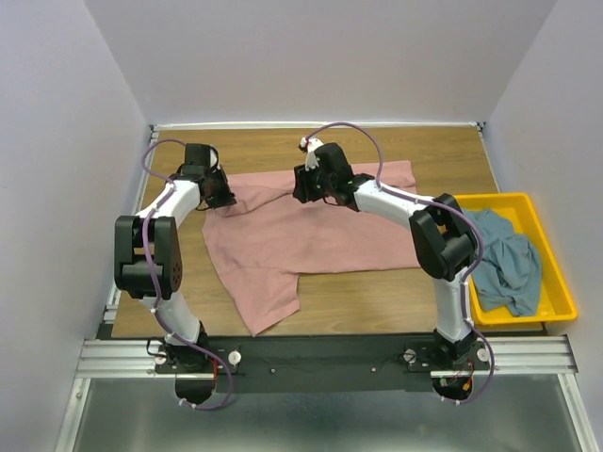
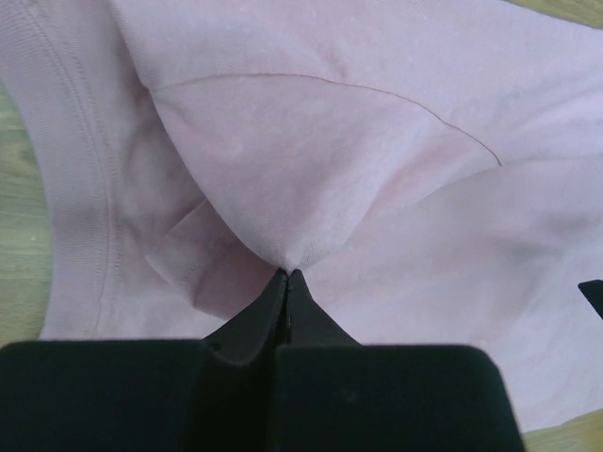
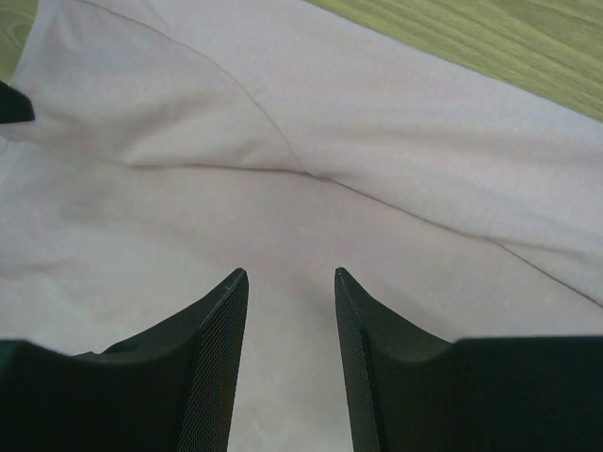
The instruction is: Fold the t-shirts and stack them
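Left arm (image 1: pixel 179 202) and right arm (image 1: pixel 438 240) match: white link shells, chunky black joint housings, a thin purple cable (image 1: pixel 341 124) looping along each. Both bolt to a black base bar (image 1: pixel 311 355) with small white knobs; fingers (image 3: pixel 215 367) are black, inner faces mesh-textured.

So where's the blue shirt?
In the top view, the blue-grey t-shirt lies crumpled inside the yellow bin on the right side of the table, apart from the pink t-shirt.

On table (image 1: pixel 377 292): spread t-shirt (image 1: pixel 283 240), centre to far side; bin (image 1: pixel 558 287) at right edge, crumpled t-shirt (image 1: pixel 504 259) in it; left gripper (image 1: pixel 224 200) on spread t-shirt's far-left part, right gripper (image 1: pixel 302 188) over far-centre.
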### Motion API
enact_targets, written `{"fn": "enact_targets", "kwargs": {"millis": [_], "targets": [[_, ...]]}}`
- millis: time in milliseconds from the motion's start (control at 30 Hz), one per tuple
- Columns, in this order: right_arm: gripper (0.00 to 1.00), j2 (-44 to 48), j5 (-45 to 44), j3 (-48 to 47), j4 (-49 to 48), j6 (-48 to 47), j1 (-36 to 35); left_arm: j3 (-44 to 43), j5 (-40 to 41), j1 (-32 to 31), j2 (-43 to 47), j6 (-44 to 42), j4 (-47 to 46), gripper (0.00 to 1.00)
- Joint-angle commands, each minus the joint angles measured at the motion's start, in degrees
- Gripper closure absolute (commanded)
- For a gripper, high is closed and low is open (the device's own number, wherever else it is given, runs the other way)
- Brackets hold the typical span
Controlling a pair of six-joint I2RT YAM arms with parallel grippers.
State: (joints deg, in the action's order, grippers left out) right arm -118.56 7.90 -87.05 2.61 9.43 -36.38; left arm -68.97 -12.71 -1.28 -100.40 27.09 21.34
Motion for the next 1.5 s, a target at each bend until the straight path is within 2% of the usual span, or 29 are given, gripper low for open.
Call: {"fn": "enact_targets", "kwargs": {"millis": [0,433,633,1133,1367,1467], "targets": [[0.51,-1.9,-0.2,-1.0,-1.0,0.1,-0.3,0.7,1.3,-0.4,2.6,0.3,-2.3,0.98],[0.51,-8.2,3.3,-6.3,-0.9,0.4,-0.3,-8.6,1.5,-0.4,-5.3,-1.6,-2.9,0.97],[0.5,-8.4,1.6,-6.4,-0.9,0.5,-0.3,-8.8,1.9,-0.4,-6.7,-1.1,-3.8,0.94],[0.5,-10.1,1.9,-8.2,-0.9,0.8,-0.3,-21.0,3.1,0.0,-18.6,1.6,-9.5,0.91],[0.49,-7.1,4.0,-4.1,-0.9,2.3,-0.3,-27.3,3.7,0.3,-24.7,1.9,-11.1,0.79],[0.49,-4.8,4.6,-1.0,-0.9,3.4,-0.3,-29.6,4.6,0.6,-25.8,2.3,-12.8,0.71]]}}
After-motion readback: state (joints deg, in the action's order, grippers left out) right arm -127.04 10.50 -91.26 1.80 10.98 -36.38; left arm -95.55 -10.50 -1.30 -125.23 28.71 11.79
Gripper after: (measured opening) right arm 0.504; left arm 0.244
